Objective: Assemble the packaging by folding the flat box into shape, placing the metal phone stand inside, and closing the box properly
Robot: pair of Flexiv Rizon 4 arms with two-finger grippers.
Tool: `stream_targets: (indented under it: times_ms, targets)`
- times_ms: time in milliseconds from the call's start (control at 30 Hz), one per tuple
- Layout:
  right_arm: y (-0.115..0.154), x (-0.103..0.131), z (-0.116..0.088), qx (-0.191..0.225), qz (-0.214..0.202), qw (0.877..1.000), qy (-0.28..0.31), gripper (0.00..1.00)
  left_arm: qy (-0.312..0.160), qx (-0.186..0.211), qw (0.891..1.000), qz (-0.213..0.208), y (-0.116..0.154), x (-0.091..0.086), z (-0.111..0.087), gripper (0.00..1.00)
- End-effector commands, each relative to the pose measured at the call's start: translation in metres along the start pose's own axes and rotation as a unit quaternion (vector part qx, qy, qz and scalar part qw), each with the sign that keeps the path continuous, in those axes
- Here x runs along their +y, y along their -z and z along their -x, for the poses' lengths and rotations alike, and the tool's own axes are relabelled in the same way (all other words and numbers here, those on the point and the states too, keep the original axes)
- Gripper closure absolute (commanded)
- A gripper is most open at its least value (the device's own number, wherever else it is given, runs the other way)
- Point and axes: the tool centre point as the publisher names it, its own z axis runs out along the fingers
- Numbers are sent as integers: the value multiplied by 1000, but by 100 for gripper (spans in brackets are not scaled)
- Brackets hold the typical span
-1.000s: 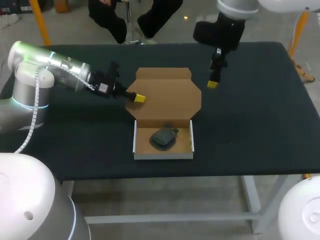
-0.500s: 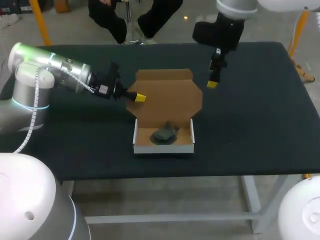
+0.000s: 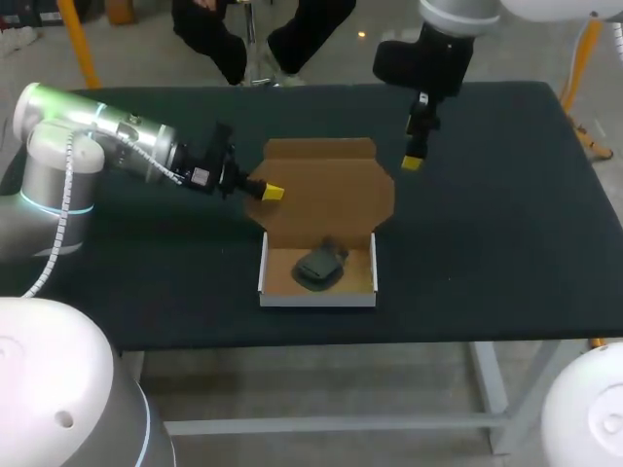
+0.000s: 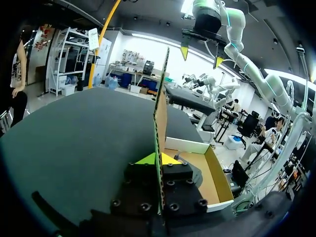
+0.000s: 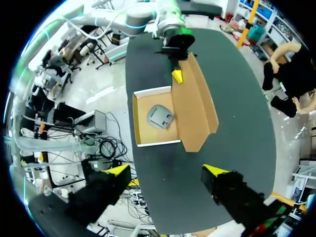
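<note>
Box [image 3: 317, 300] sits on the table [image 3: 506, 243] with the stand [image 3: 317, 269] inside, its lid [image 3: 331, 190] pinched at the edge by the left gripper [image 3: 273, 193], apparently to swing it shut, while the right gripper [image 5: 166, 171] hovers spread beyond it.

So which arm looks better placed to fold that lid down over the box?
Probably left: the left hand grips the lid at its side edge, with the phone stand lying in the box. The right hand hangs open above the table beyond the lid, touching nothing.
</note>
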Motion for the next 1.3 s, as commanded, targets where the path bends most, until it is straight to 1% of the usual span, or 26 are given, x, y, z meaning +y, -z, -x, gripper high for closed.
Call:
stream_targets:
  times_ms: [33,700,833,1000,1067,1100,1300]
  targets:
    - [3,1,-2,0,-3,1000,1,0,0,0,1000,0,0,1,0,100]
    - [4,3,-4,-4,-5,1000,0,0,0,0,1000,0,0,1,0,100]
    - [4,4,-5,-3,-5,1000,0,0,-20,-22,1000,2,3,-3,-6,100]
    - [4,5,-4,-3,-5,1000,0,0,-43,-38,998,3,5,-7,-12,100]
    - [3,5,-4,-3,-5,1000,0,0,-50,-39,998,2,6,-9,-14,100]
    - [3,5,-4,-2,-5,1000,0,0,-51,-46,998,2,6,-9,-14,100]
    - [3,7,-4,-3,-5,1000,1,0,-76,-50,996,-4,6,-9,-17,100]
